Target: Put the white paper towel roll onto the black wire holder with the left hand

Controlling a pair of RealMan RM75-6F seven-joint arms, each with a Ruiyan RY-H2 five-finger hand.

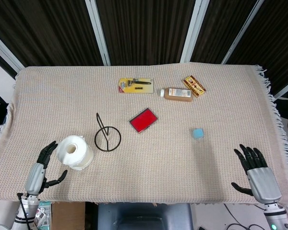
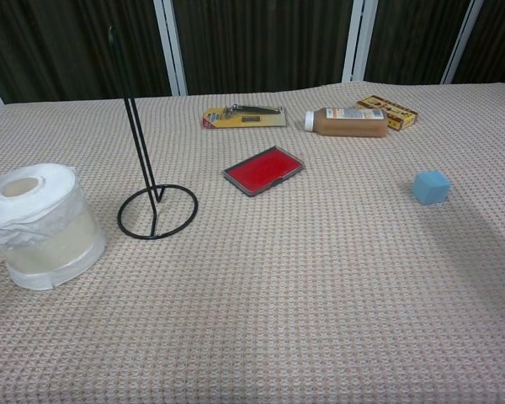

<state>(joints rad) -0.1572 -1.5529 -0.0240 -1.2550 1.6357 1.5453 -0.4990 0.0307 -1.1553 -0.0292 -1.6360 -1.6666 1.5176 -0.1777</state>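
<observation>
Currently my left hand (image 1: 40, 170) hovers just left of the roll (image 1: 74, 152), fingers spread, empty. Roll stands upright beside the holder (image 1: 107, 137), untouched.

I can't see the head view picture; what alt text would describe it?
The robot's open left hand sits just left of a white paper towel roll, beside an upright black wire holder on a beige woven tablecloth. Its open right hand waits at the near right edge.
</observation>
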